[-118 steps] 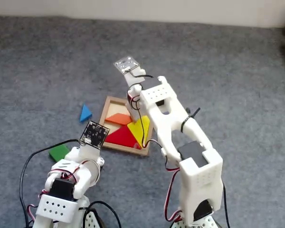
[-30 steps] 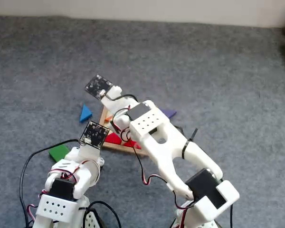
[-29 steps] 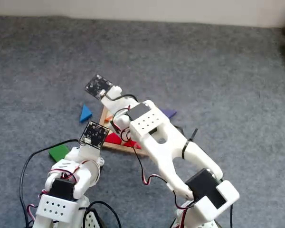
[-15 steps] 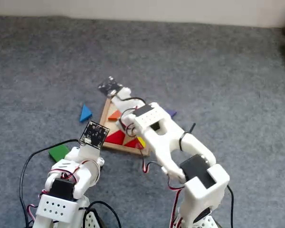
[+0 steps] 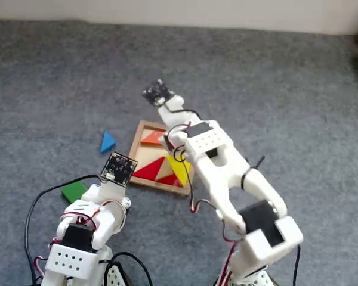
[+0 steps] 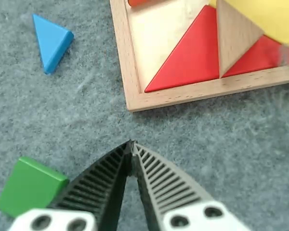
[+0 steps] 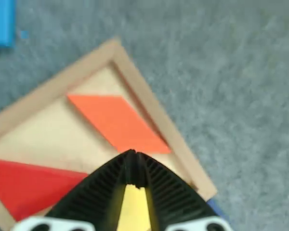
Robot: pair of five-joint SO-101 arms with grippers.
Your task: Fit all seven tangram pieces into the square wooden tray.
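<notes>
A square wooden tray [image 5: 135, 152] lies askew on grey carpet [image 5: 286, 89]. Inside it are an orange flat piece [image 5: 151, 138] near the far rim and a red triangle [image 5: 149, 171] along the near rim. A yellow piece [image 5: 178, 170] is partly covered by the white right arm [image 5: 227, 173], 1 of 2 arms, which stretches over the tray's right side. A blue triangle [image 5: 107, 142] lies on the carpet just left of the tray. A green block [image 5: 74, 192] lies nearer and farther left, beside the white left arm [image 5: 89, 229] and apart from the tray.
</notes>
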